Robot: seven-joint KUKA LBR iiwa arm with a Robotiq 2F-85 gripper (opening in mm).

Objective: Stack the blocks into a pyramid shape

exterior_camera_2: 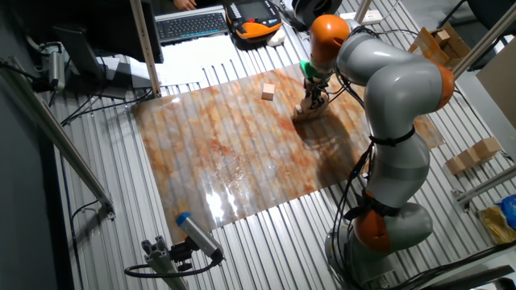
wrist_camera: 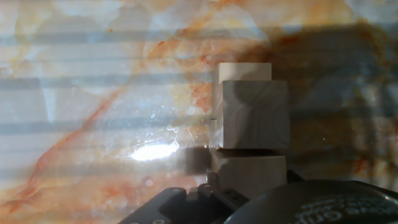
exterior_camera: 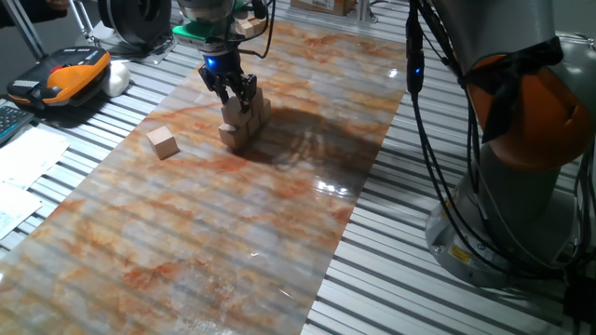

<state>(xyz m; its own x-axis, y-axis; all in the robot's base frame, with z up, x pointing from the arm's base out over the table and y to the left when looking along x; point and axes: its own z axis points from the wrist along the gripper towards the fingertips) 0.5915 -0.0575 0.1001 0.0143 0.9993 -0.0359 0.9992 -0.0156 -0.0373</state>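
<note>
Marbled sheet (exterior_camera: 233, 233) | tool (exterior_camera: 232, 96) over stacked blocks (exterior_camera: 244, 121), fingers apart | lone block (exterior_camera: 162, 142) left of stack

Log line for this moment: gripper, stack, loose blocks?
gripper: directly above stack, grip state unclear | block stack: partly built on marbled mat | loose wooden block: alone on mat, apart from stack

Open marble sheet (exterior_camera: 233, 233) around block stack (exterior_camera: 244, 123), lone block (exterior_camera: 163, 142).
</note>
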